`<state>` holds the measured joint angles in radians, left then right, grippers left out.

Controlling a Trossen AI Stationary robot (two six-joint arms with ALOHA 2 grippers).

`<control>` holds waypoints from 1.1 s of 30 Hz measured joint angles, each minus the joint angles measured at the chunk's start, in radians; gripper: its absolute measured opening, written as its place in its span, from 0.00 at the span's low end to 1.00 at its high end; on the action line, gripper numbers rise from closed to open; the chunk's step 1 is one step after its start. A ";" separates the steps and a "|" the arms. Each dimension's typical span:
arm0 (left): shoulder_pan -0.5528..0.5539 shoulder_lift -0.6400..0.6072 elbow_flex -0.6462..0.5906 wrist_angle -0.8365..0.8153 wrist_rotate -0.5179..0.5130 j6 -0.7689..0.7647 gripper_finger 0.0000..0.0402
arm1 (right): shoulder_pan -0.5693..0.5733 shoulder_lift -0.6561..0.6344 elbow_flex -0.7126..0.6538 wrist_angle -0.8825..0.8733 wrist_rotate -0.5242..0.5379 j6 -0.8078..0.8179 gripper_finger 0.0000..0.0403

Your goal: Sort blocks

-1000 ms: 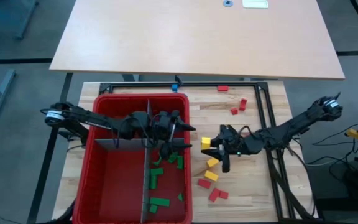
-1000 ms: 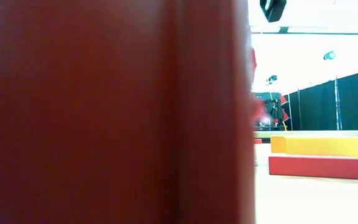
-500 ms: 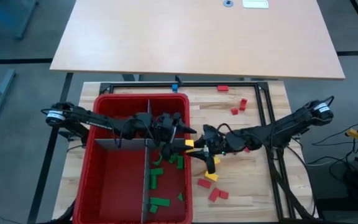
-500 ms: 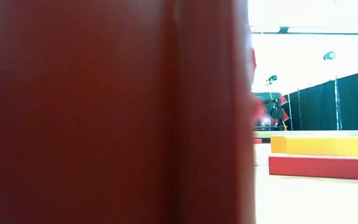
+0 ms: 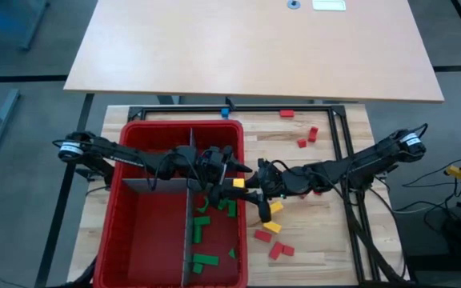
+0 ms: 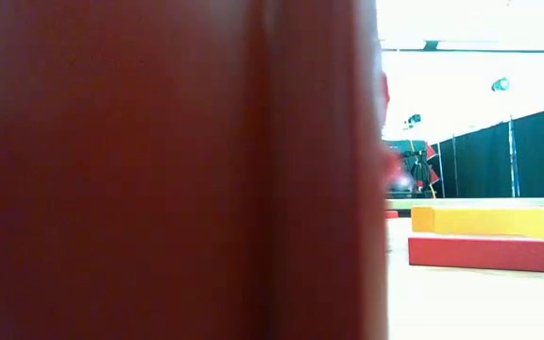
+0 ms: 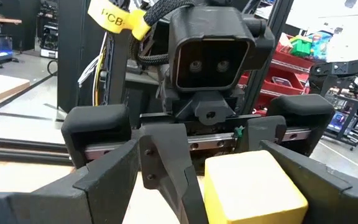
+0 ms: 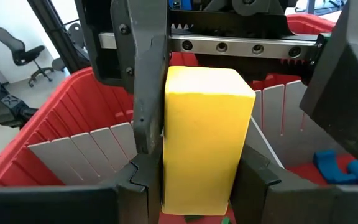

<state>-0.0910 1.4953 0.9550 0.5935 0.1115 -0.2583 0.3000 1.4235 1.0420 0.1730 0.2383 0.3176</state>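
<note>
Low view: wood tabletop (image 6: 480, 302), black curtains (image 6: 527, 156).

A yellow block (image 5: 238, 184) sits between black fingers (image 8: 143, 93); the bin (image 5: 134, 232) is bright red with grey slotted dividers (image 5: 186, 240). Green blocks (image 5: 202, 226) lie inside it, blue ones (image 8: 337, 167) too. On the pale wood bench (image 5: 310, 240) lie red blocks (image 5: 277, 250) and yellow ones (image 5: 271, 227)

Overhead looking down, low view blocked by red bin (image 6: 159, 170), wrists face-to-face
</note>
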 joint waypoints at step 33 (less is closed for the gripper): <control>-0.004 -0.213 -0.003 -0.360 -0.075 0.134 0.28 | 0.002 -0.030 0.029 -0.076 0.032 -0.001 0.56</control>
<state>-0.0949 1.2825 0.9516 0.2332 0.0362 -0.1243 0.3023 1.3933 1.0707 0.0974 0.2699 0.3164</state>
